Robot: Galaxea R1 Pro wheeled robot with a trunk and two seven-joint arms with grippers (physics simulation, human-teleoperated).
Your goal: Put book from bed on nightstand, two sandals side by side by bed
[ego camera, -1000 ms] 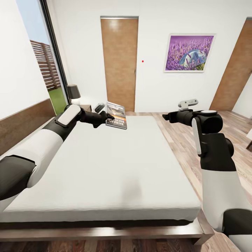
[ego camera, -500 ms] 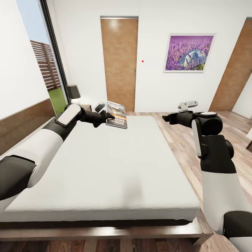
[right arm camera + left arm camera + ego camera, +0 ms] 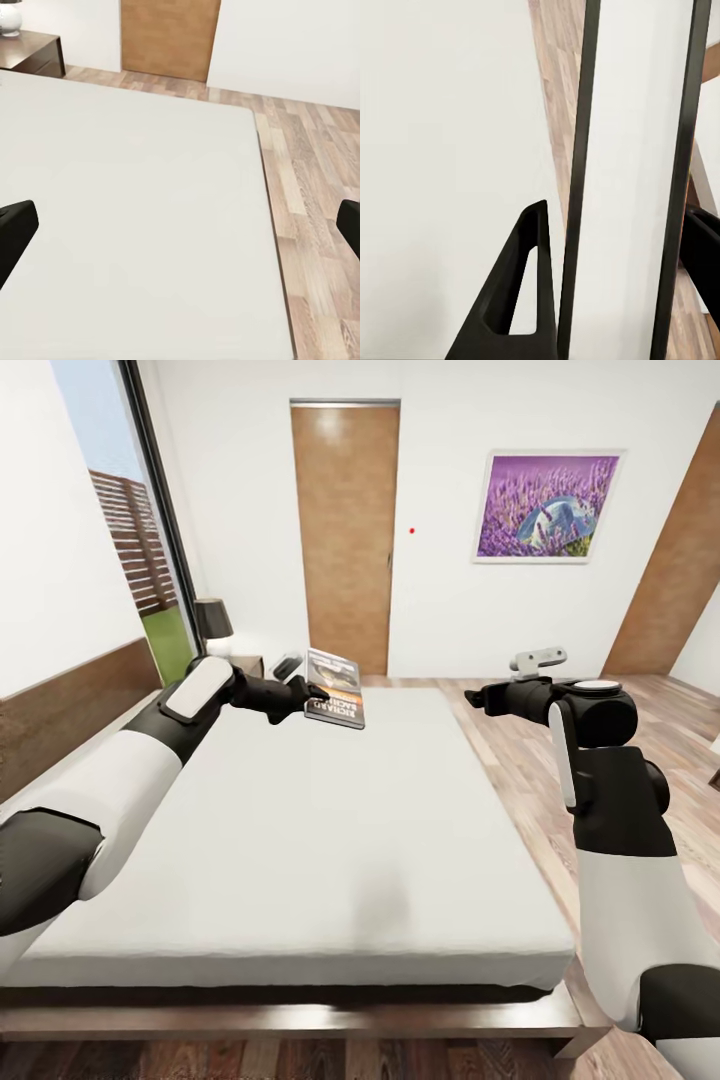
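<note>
- Left gripper (image 3: 303,698) clamped on the book (image 3: 333,702), lifted just above the far corner of the bed (image 3: 330,840).
- Right gripper (image 3: 478,698) spread wide, hovering over the bed's far right edge.
- Nightstand (image 3: 246,666) beyond that corner, lamp (image 3: 211,627) on top.

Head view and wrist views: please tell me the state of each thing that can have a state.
book: lifted off the mattress, tilted, pinched at its edge
left gripper: shut on the book
right gripper: open, holding nothing, above the bed's right edge
bed: mattress bare
door: closed
lamp: upright on the nightstand
</note>
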